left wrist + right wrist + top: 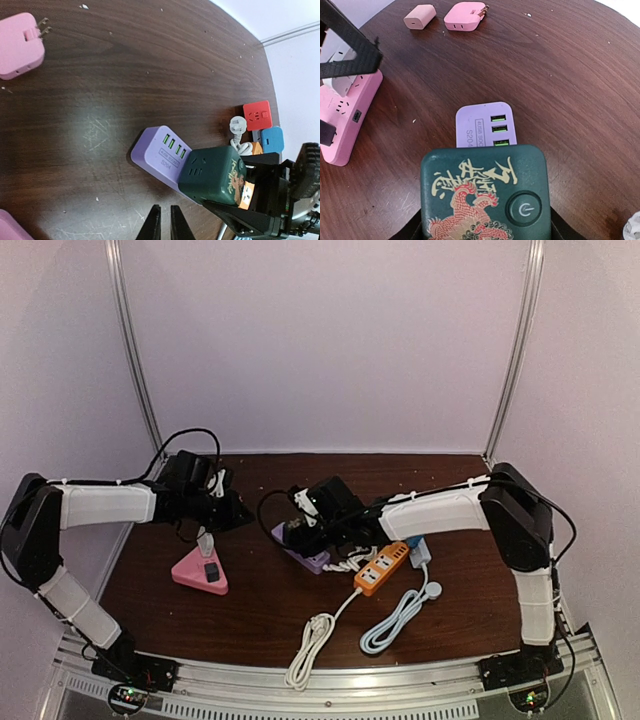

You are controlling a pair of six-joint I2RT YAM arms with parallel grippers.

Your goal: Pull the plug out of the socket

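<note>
Above the table, the left gripper (210, 528) hung over a white plug (204, 542) standing in a pink socket (195, 575). At the left wrist, its fingertips (154, 225) stood nearly together, nothing visible between them. At the right wrist, the right gripper (482, 232) clamped a green dragon-printed socket cube (485, 195) against a purple USB strip (482, 120).

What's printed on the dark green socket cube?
The green cube bears a red-and-gold dragon and gold characters; right wrist view shows it best.
</note>
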